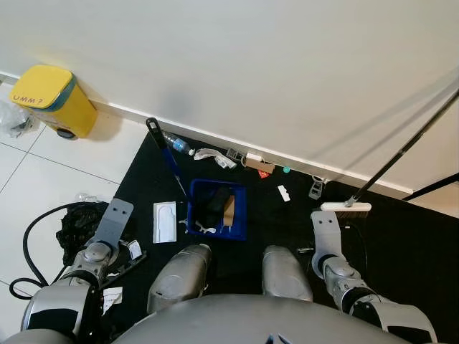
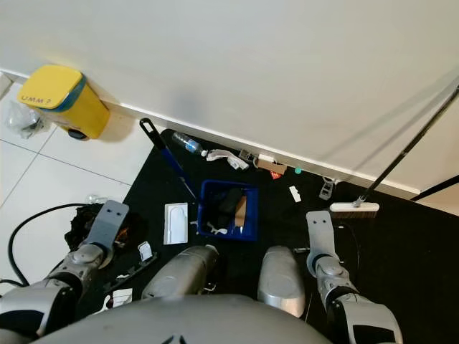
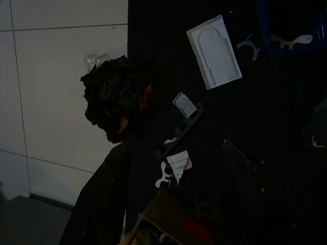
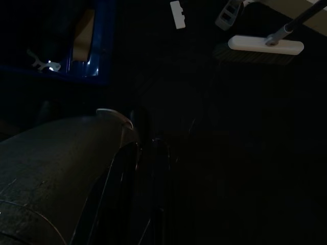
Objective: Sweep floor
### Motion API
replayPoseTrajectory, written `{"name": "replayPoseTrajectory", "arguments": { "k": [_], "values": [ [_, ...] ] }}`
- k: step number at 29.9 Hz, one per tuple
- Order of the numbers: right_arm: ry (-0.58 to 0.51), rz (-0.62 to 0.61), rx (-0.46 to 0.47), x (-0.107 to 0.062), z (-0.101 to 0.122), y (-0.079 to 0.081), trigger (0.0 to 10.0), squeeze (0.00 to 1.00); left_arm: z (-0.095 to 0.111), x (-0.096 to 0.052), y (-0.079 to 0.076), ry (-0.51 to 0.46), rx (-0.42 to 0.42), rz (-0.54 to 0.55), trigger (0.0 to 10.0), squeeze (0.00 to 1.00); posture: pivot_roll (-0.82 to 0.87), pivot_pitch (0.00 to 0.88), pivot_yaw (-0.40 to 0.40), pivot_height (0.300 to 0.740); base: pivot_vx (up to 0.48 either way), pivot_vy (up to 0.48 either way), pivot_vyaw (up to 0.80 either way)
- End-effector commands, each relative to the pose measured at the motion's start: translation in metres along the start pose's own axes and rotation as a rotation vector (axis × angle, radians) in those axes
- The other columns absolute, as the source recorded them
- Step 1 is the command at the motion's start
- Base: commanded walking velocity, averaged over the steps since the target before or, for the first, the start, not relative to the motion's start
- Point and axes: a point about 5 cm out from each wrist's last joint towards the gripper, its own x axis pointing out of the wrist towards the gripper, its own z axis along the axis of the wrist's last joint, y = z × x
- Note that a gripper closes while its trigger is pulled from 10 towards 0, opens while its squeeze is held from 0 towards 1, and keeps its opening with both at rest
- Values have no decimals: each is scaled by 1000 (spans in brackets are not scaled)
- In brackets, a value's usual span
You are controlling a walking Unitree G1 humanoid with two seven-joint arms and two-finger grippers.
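Broom (image 1: pixel 346 206) head just ahead of the right hand (image 1: pixel 326 228) — handle slanting up toward the wall — nearer than the left hand (image 1: pixel 115 218); cannot tell either grip's opening.

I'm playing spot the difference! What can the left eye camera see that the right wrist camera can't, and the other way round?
Left eye alone: the yellow bin by the wall, a bottle, the white tray and a black bag on the tiles.
Right wrist alone: nothing I can make out.
Both: the blue dustpan, the broom head and a small white scrap on the black mat.
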Motion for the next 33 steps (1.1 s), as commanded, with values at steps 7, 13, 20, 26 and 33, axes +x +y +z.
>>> {"name": "replayPoseTrajectory", "arguments": {
  "k": [7, 13, 20, 26, 33],
  "values": [
    [22, 5, -14, 0, -3, 3, 10000, 0, 0, 0, -2, 3, -7, -1, 10000, 0, 66, 0, 4, 740, 0, 0, 0],
    [24, 4, -15, 0, -2, 3, 10000, 0, 1, 0, -2, 3, -5, 0, 10000, 0, 67, 0, 5, 740, 0, 0, 0],
    [25, 3, -14, 0, -2, 1, 10000, 0, 0, 0, -2, 3, -4, 1, 10000, 0, 69, 0, 8, 740, 0, 0, 0],
    [31, 3, -11, 0, -4, 1, 10000, 0, 0, 0, -2, 5, -4, 2, 10000, 0, 69, 0, 10, 740, 0, 0, 0],
    [40, 0, -10, -1, -6, 0, 10000, 0, -1, 0, -2, 5, -5, 2, 10000, 0, 70, 0, 10, 740, 0, 0, 0]
  ]
}}
